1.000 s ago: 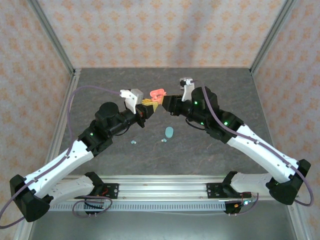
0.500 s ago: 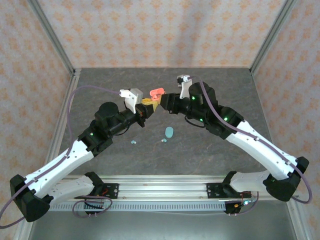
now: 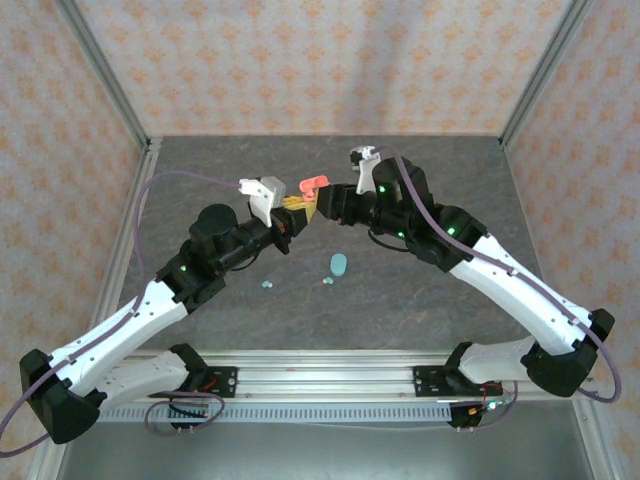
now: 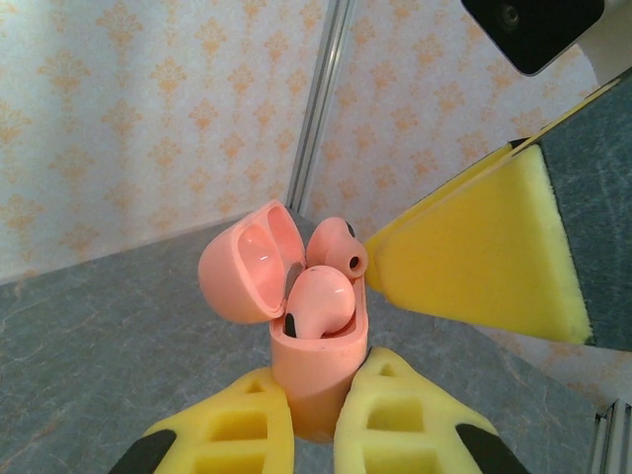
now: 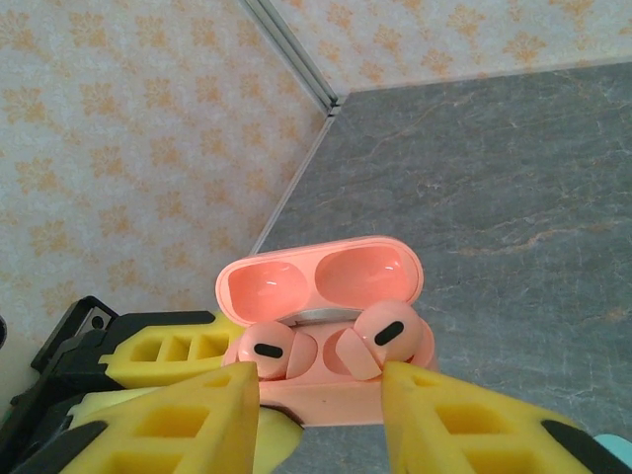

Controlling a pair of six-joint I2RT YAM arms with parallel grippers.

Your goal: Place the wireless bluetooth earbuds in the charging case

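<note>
A coral-red charging case (image 4: 314,370) stands upright, lid (image 4: 247,262) open, with my left gripper (image 4: 311,400) shut on its lower body. Two coral earbuds are in it. One earbud (image 5: 267,346) sits low in its socket. The other earbud (image 5: 390,341) stands higher and tilted. My right gripper (image 5: 321,380) is open and straddles the case's front, one fingertip (image 5: 410,380) touching the raised bud. In the top view both grippers meet at the case (image 3: 312,190), left gripper (image 3: 297,207), right gripper (image 3: 322,207). Two teal earbuds (image 3: 267,284) (image 3: 327,282) lie on the table.
A teal pill-shaped case (image 3: 339,264) lies on the grey table (image 3: 450,190) just in front of the grippers. Patterned walls and metal corner posts (image 3: 105,75) enclose the table on three sides. A rail (image 3: 330,375) runs along the near edge.
The right arm's wrist has swung slightly left and up toward the case. The left arm and the coral case have stayed almost still.
</note>
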